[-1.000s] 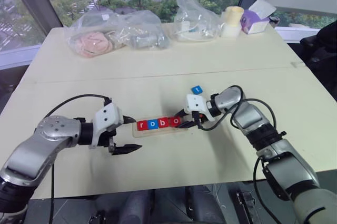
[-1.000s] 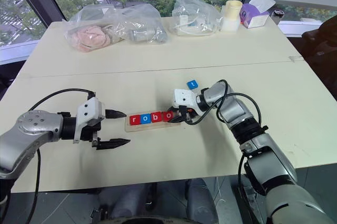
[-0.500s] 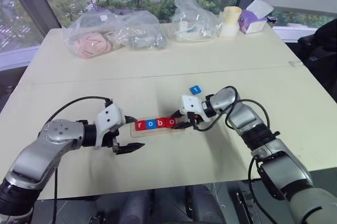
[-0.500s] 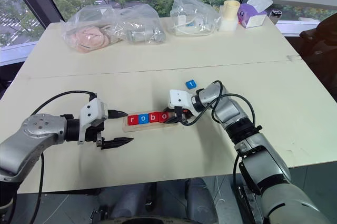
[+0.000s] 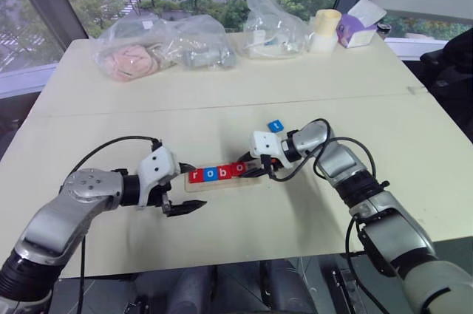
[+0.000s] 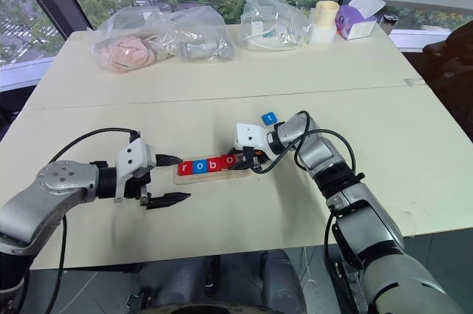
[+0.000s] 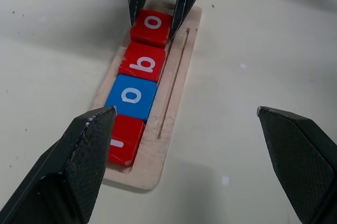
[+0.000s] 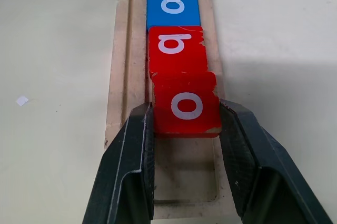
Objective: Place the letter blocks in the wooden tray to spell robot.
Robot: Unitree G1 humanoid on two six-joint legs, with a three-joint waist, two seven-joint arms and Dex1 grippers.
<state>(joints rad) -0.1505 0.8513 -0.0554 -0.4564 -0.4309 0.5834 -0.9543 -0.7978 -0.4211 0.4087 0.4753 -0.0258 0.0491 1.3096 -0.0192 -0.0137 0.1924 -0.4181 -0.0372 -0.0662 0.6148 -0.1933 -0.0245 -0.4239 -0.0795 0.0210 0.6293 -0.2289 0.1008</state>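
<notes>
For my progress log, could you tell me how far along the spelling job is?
Done: r, o, b sit in the wooden tray. In hand: the right end effector is opening around the second o, letting it go in the tray. Left: the blue t lies on the table.

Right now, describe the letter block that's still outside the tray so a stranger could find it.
Find the wooden tray mid-table, holding red and blue blocks. Just beyond its right end, past the right gripper, a lone blue block lies on the bare table. It alone sits outside the tray, marked with a white t.
</notes>
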